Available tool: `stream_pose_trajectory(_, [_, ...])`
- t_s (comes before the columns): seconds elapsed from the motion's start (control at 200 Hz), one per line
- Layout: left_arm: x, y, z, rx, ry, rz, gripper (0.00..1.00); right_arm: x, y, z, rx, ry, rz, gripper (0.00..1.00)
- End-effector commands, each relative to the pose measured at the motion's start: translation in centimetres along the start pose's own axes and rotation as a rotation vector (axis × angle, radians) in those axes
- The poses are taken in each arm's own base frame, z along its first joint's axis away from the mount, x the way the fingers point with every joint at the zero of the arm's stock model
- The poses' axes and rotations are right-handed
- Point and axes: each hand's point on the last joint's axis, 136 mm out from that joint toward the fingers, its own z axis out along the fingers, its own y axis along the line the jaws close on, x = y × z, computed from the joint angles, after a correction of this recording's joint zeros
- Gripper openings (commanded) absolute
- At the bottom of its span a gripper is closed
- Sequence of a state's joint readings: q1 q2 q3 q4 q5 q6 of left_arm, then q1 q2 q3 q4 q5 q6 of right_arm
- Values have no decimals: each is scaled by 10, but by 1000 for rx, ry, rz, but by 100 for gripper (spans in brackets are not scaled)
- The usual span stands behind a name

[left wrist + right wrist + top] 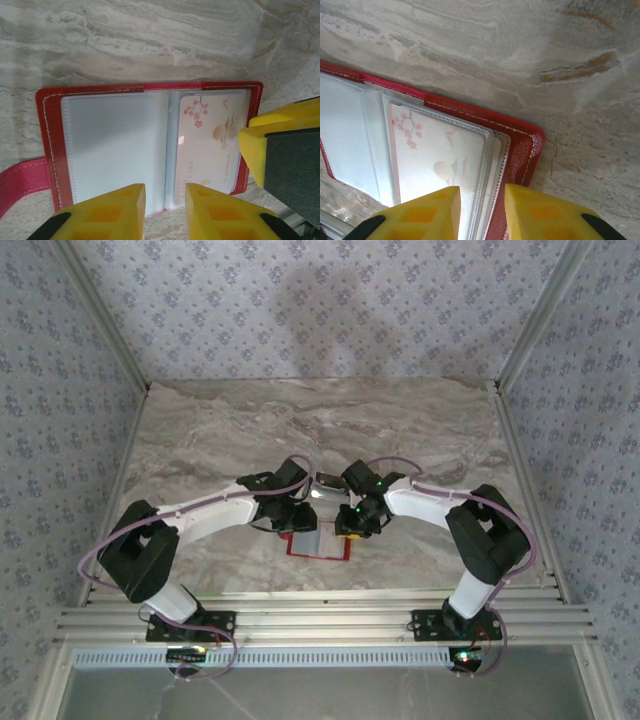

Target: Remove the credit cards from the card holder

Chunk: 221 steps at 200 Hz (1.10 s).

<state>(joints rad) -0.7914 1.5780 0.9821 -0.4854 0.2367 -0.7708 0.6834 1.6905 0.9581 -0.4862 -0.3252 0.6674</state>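
The card holder (50, 150) lies open and flat on the marbled surface (150, 40), near the front edge and midway between the two arm bases. Its inner face is up, with clear plastic sleeves framed by a red stitched border. From the left wrist camera, the left page looks pale and blank, while the right page holds the pinkish-white card (210, 140), printed with cherry blossoms and tucked inside its sleeve. A red strap (20, 182) trails off the holder's left side onto the surface.

The left claw (165, 210) hangs over the holder's far edge near the central fold. Its yellow fingers are spread a little and nothing is between them.

The right claw (482, 212) is at the outer edge of the card page, its fingers also slightly apart. One is over the card and the other over the red border, so they straddle the stacked sleeve edges. Whether the tips touch the plastic I cannot tell, but nothing is pinched.

From overhead both arms bend inward and their wrists nearly meet above the holder.
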Motion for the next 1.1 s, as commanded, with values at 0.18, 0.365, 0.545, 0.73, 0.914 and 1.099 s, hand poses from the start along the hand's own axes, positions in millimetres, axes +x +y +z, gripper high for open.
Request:
stream_pose_trajectory(0.18, [1, -5, 9, 35, 39, -9, 27, 0, -9, 17, 47, 33, 6, 27])
stream_pose_trajectory(0.365, [5, -8, 21, 67, 76, -20, 26, -2, -15, 19, 77, 39, -4, 24])
stream_pose_trajectory(0.545, [8, -13, 30, 106, 103, -25, 24, -6, -16, 18, 89, 37, 3, 22])
stream_pose_trajectory(0.73, [10, -18, 42, 145, 131, -33, 23, -9, -13, 18, 83, 36, -31, 22])
stream_pose_trajectory(0.914, [10, -12, 47, 113, 140, -43, 22, -12, -13, 18, 81, 38, -31, 23])
stream_pose_trajectory(1.099, [10, -4, 46, 65, 136, -36, 16, -12, -12, 18, 79, 39, -31, 22])
